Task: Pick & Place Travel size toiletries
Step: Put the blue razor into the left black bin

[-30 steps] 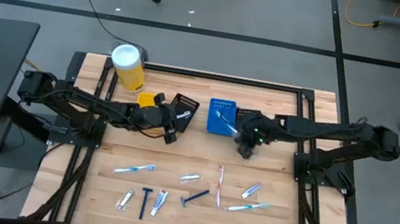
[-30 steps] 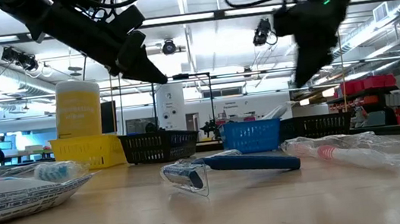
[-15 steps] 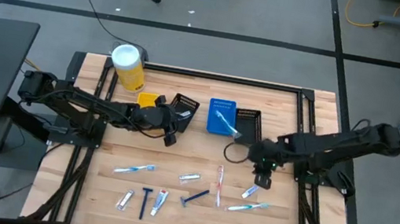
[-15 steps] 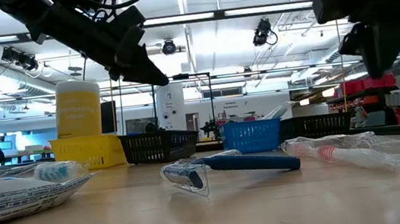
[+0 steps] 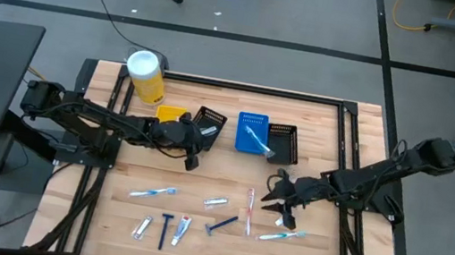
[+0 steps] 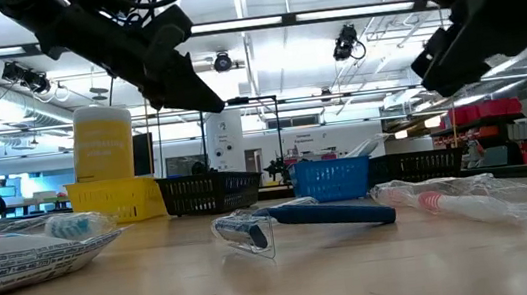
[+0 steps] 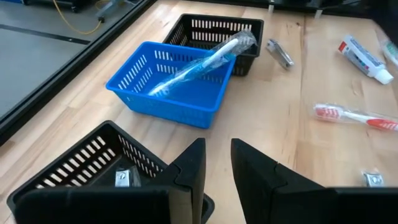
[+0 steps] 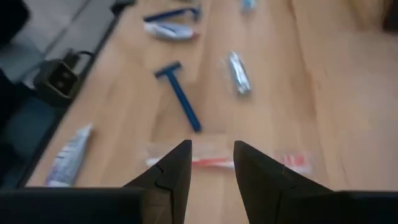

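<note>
Wooden slats form the work table (image 5: 326, 133), which stands on grey floor with cables running behind it. Four small bins sit in a row toward 12 o'clock of the table centre; the blue bin (image 5: 251, 135) already holds one wrapped toothbrush (image 5: 257, 138), which lies slantwise with its far end over the bin's rim. That sorting is the likely reason the bins are grouped within reach of both arms.

The remaining toiletries lie scattered from 8 through 6 to 4 o'clock of the centre. The red-white brush (image 5: 248, 210) lies with its long axis running 12 to 6 o'clock. The blue razor (image 5: 221, 225) lies just beside it toward 8 o'clock, its axis running roughly 2 to 8 o'clock with the head at the 8 o'clock end.

The right gripper (image 5: 284, 207) hangs above the table just toward 3 o'clock of the red-white brush, fingers (image 8: 175, 168) apart and empty. In the right wrist view the brush lies crosswise past the fingertips, so a wrist turn would probably be needed before closing across its narrow width.

The left gripper (image 5: 195, 148) waits beside the black bin (image 5: 208, 125), fingers slightly apart with nothing between them.
</note>
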Available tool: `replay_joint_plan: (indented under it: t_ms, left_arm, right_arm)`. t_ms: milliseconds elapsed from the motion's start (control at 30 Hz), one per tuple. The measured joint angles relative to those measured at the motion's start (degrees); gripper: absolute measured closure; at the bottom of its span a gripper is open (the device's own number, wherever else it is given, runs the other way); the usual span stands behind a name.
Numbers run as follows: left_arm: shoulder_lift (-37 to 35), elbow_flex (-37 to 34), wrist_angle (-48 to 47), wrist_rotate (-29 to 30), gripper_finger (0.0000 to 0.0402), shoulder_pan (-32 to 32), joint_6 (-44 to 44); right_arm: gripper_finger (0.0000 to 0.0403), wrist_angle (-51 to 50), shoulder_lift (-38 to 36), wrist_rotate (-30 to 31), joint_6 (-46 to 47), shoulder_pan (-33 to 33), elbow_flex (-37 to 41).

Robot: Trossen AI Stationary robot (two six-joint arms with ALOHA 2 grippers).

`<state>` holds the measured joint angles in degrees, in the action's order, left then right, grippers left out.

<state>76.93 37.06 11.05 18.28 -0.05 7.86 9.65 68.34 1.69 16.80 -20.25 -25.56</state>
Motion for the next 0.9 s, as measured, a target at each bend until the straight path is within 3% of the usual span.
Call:
replay_joint_plan:
  t_ms: [300,500,667,767,900]
  left_arm:
    - [0.00,0.00,0.04,0.07,0.0317,0.00,0.52]
    - [0.02,0.00,0.37,0.07,0.0317,0.00,0.46]
    - [0.02,0.00,0.50,0.17,0.0317,0.00,0.43]
    - [0.02,0.00,0.58,0.31,0.0317,0.00,0.37]
    - [0.02,0.00,0.92,0.31,0.0317,0.00,0.30]
  right_arm:
    - [0.0274,2.71,2.65,1.71,1.19,-2.46,0.11]
    - [0.0274,9.49,8.39,2.78,1.92,-4.18,-0.36]
    - [0.0274,15.94,15.30,6.82,-3.29,-3.78,-3.59]
    - [0.0274,19.98,21.31,5.57,-3.73,-3.13,-6.91]
    - [0.0274,22.73,28.41,-0.68,-5.53,-3.04,-12.00]
